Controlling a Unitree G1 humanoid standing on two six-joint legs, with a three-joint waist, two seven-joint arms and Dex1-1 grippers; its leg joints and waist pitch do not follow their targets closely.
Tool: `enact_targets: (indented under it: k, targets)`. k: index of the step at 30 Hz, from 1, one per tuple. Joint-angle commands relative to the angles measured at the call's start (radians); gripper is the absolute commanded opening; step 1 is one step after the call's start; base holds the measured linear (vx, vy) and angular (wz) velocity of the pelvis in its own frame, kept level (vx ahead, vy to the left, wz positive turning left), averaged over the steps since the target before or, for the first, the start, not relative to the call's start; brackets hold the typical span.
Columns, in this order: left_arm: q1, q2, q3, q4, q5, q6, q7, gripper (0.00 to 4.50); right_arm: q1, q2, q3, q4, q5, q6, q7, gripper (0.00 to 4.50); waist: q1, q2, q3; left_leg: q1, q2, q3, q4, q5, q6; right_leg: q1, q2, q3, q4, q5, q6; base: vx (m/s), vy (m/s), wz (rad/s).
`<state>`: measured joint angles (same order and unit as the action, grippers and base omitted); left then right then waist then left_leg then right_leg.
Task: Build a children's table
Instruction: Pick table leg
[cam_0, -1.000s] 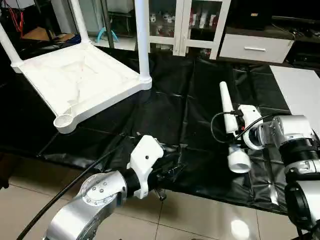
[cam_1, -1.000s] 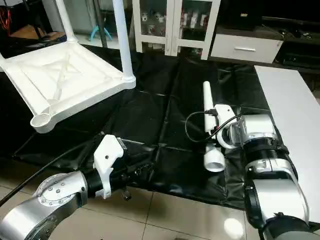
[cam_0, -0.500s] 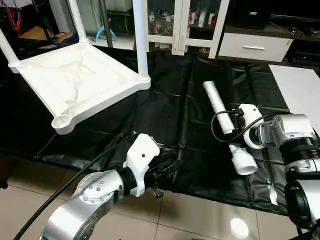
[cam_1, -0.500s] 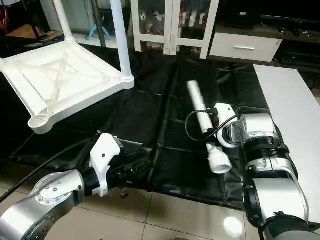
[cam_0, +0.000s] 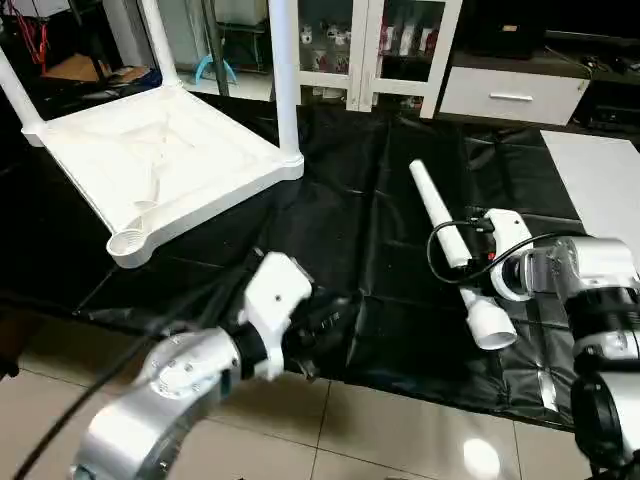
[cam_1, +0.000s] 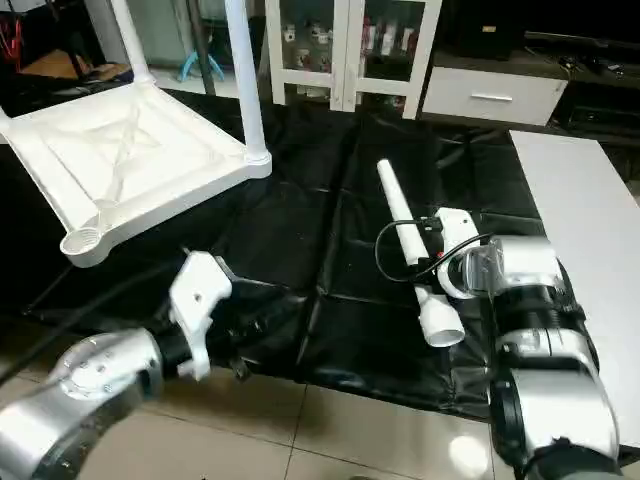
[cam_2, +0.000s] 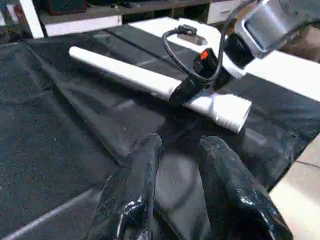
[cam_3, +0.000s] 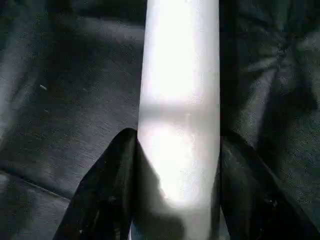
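Left gripper (cam_2: 175, 192): empty, fingers narrowly apart, at the sheet's (cam_0: 340, 210) near edge.
Right gripper (cam_3: 175, 170): clamped on the leg (cam_0: 452, 250) near its wide end, at the sheet's right.
Leg handling: light, stiff, smooth plastic — likely slippery; hold the thick end.
Top (cam_0: 150, 160): upside down, far-left corner.
Change: leg's tip swung left — grip tightened.

The table top (cam_0: 160, 165) is seen in white, an X of ribs moulded into it, and the loose leg (cam_0: 452, 252) is white too. A glossy black sheet (cam_0: 340, 230) is spread beneath. The 2 forearms are silver, the fingers (cam_2: 145, 180) black. The floor tiles (cam_0: 380, 430) are pale beige.
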<state>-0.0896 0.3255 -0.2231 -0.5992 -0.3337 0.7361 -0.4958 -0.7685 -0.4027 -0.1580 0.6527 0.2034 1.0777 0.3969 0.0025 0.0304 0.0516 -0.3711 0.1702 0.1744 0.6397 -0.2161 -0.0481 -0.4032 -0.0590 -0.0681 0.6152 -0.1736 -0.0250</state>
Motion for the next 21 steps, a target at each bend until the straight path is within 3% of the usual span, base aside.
enact_targets:
  k: [1, 2, 3, 4, 6, 7, 8, 9, 10, 11, 12, 14, 16, 18, 19, 21]
  targets:
    - [-0.017, -0.032, 0.056, -0.017, -0.045, 0.004, 0.022, 1.91, 0.000, 0.030, -0.096, -0.111, 0.059, -0.094, -0.043, 1.83, 0.003, -0.007, -0.061, -0.002, 0.048, -0.020, -0.081, -0.164, 0.009, 0.055, -0.073, 0.047, -0.077, -0.272, -0.202, 0.000, 0.000, 0.00]
    - [-0.024, -0.064, 0.084, -0.011, -0.053, -0.024, 0.047, 2.04, 0.007, 0.048, -0.140, -0.155, 0.083, -0.164, -0.058, 1.83, 0.007, -0.002, -0.062, 0.000, 0.049, -0.020, -0.080, -0.164, 0.011, 0.053, -0.075, 0.048, -0.079, -0.272, -0.199, 0.000, 0.000, 0.00]
    - [-0.053, -0.125, 0.130, -0.005, -0.065, -0.068, 0.103, 2.18, 0.026, 0.073, -0.185, -0.245, 0.109, -0.248, -0.072, 1.83, 0.004, -0.007, -0.063, 0.003, 0.048, -0.019, -0.079, -0.161, 0.015, 0.052, -0.072, 0.047, -0.078, -0.270, -0.199, 0.000, 0.000, 0.00]
    - [-0.065, -0.142, 0.141, -0.006, -0.067, -0.080, 0.118, 2.26, 0.037, 0.081, -0.191, -0.280, 0.114, -0.267, -0.072, 1.82, 0.011, -0.005, -0.062, 0.005, 0.049, -0.016, -0.077, -0.159, 0.021, 0.048, -0.073, 0.048, -0.083, -0.273, -0.195, 0.000, 0.000, 0.00]
    - [-0.096, -0.163, 0.157, -0.012, -0.087, -0.080, 0.129, 2.36, 0.072, 0.104, -0.186, -0.366, 0.125, -0.322, -0.055, 1.82, 0.019, -0.003, -0.062, 0.007, 0.049, -0.015, -0.078, -0.145, 0.035, 0.048, -0.071, 0.049, -0.084, -0.271, -0.184, 0.000, 0.000, 0.00]
    - [-0.111, -0.172, 0.166, -0.016, -0.099, -0.077, 0.133, 2.48, 0.090, 0.117, -0.182, -0.409, 0.130, -0.352, -0.045, 1.82, 0.018, -0.006, -0.060, 0.002, 0.048, -0.016, -0.081, -0.135, 0.043, 0.051, -0.070, 0.048, -0.082, -0.271, -0.178, 0.000, 0.000, 0.00]
    - [-0.145, -0.197, 0.194, -0.019, -0.136, -0.062, 0.150, 2.62, 0.131, 0.146, -0.167, -0.504, 0.143, -0.416, -0.019, 1.82, 0.021, 0.001, -0.061, 0.001, 0.047, -0.016, -0.079, -0.129, 0.042, 0.051, -0.071, 0.048, -0.080, -0.272, -0.174, 0.000, 0.000, 0.00]
    - [-0.167, -0.222, 0.224, -0.019, -0.182, -0.054, 0.166, 2.72, 0.152, 0.168, -0.154, -0.569, 0.160, -0.419, -0.001, 1.82, 0.024, 0.000, -0.062, 0.004, 0.050, -0.015, -0.079, -0.124, 0.045, 0.047, -0.070, 0.049, -0.083, -0.262, -0.168, 0.000, 0.000, 0.00]
    - [-0.168, -0.223, 0.225, -0.019, -0.183, -0.054, 0.166, 2.72, 0.153, 0.169, -0.153, -0.571, 0.161, -0.418, 0.000, 1.82, 0.027, 0.005, -0.064, 0.002, 0.049, -0.016, -0.080, -0.115, 0.047, 0.051, -0.068, 0.048, -0.081, -0.243, -0.174, 0.000, 0.000, 0.00]
    - [-0.203, -0.263, 0.282, -0.012, -0.254, -0.041, 0.204, 2.72, 0.178, 0.203, -0.124, -0.663, 0.189, -0.416, 0.032, 1.82, 0.027, 0.003, -0.065, 0.001, 0.049, -0.019, -0.081, -0.105, 0.047, 0.052, -0.067, 0.047, -0.077, -0.229, -0.177, 0.000, 0.000, 0.00]
    - [-0.220, -0.275, 0.310, -0.007, -0.291, -0.026, 0.221, 2.77, 0.188, 0.216, -0.099, -0.706, 0.198, -0.420, 0.051, 1.82, 0.031, 0.009, -0.064, 0.001, 0.047, -0.017, -0.080, -0.106, 0.047, 0.051, -0.067, 0.048, -0.077, -0.217, -0.186, 0.000, 0.000, 0.00]
    - [-0.259, -0.283, 0.355, -0.005, -0.354, 0.011, 0.237, 3.12, 0.214, 0.232, -0.023, -0.781, 0.200, -0.480, 0.095, 1.82, 0.031, 0.006, -0.065, -0.004, 0.047, -0.020, -0.081, -0.108, 0.047, 0.055, -0.068, 0.047, -0.075, -0.213, -0.188, 0.000, 0.000, 0.00]
    - [-0.321, -0.296, 0.404, 0.015, -0.460, 0.034, 0.278, 3.13, 0.233, 0.237, 0.041, -0.808, 0.183, -0.532, 0.127, 1.82, 0.033, 0.001, -0.061, 0.000, 0.047, -0.019, -0.081, -0.132, 0.043, 0.050, -0.070, 0.048, -0.081, -0.281, -0.172, 0.000, 0.000, 0.00]
    - [-0.345, -0.295, 0.419, 0.027, -0.486, 0.047, 0.291, 3.18, 0.239, 0.237, 0.064, -0.817, 0.178, -0.548, 0.139, 1.82, 0.035, 0.004, -0.057, 0.005, 0.045, -0.019, -0.083, -0.154, 0.029, 0.043, -0.065, 0.048, -0.086, -0.339, -0.145, 0.000, 0.000, 0.00]
    - [-0.359, -0.294, 0.428, 0.034, -0.499, 0.056, 0.298, 3.40, 0.242, 0.237, 0.078, -0.824, 0.176, -0.556, 0.145, 1.82, 0.036, -0.002, -0.057, 0.007, 0.047, -0.019, -0.085, -0.156, 0.028, 0.041, -0.064, 0.049, -0.087, -0.338, -0.139, 0.000, 0.000, 0.00]
    - [-0.379, -0.235, 0.421, 0.039, -0.496, 0.133, 0.258, 3.49, 0.250, 0.210, 0.148, -0.838, 0.140, -0.619, 0.191, 1.82, 0.040, 0.004, -0.058, 0.009, 0.048, -0.020, -0.086, -0.151, 0.017, 0.040, -0.065, 0.050, -0.084, -0.326, -0.131, 0.000, 0.000, 0.00]
